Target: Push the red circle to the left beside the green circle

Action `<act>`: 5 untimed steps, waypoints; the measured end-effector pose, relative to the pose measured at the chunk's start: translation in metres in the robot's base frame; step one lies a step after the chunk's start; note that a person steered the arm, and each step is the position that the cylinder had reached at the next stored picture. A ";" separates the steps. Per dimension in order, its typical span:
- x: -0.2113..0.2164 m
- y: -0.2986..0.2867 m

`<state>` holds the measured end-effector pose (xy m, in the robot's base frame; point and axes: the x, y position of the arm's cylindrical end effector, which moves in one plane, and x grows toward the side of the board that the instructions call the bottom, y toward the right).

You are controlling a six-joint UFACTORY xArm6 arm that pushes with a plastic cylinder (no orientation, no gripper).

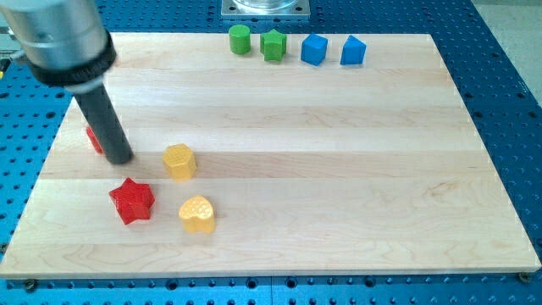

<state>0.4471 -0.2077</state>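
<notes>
The green circle [240, 39] stands near the board's top edge, left of centre. A red block [93, 139] lies at the view's left, mostly hidden behind my rod; its shape cannot be made out. My tip [121, 158] rests on the board just right of and touching or almost touching that red block. A red star [131, 201] lies below the tip.
A green star-like block [273, 45], a blue block [314, 49] and a second blue block [353, 52] line the top edge right of the green circle. A yellow hexagon-like block [179, 161] and a yellow heart [197, 214] lie right of the tip. The wooden board [339, 169] has blue table around it.
</notes>
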 end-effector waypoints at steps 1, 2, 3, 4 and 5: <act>-0.066 0.000; -0.018 -0.001; -0.007 -0.034; -0.019 -0.078; -0.048 -0.061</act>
<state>0.3987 -0.2687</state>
